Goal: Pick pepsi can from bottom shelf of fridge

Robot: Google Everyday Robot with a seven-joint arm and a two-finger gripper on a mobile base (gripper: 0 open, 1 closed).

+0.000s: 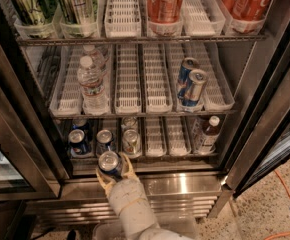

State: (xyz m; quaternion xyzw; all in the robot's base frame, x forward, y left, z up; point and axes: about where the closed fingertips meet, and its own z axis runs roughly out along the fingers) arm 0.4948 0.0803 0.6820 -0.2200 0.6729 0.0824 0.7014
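"Down at the foot of the fridge, where was the gripper?"

"Just in front of the bottom shelf, above the steel sill. Its jaws were narrowed around the pepsi can, one of the fingers on either side of the body."

"So the can was off the shelf?"

"It looked that way. It sat forward of the rack's front edge, clasped at the end of the arm. I couldn't tell whether its base touched the sill."

"How did it stand?"

"Upright, long axis vertical, silver top and pull tab facing up. The arm reached in from below and behind it, so the can lay straight ahead of the wrist, between the fingers and the shelf."

"What was nearest to it?"

"Three more cans on the bottom shelf: two blue ones and a paler one. The middle blue can was right behind the held one, near but apart. A small bottle stood well off to the right."

"And the coming move?"

"By my reckoning, a move forward and up into the rack, setting the can on the bottom shelf. With the can upright and gripped across its width, the main risk would be tipping it against the sill or slipping in the grip."
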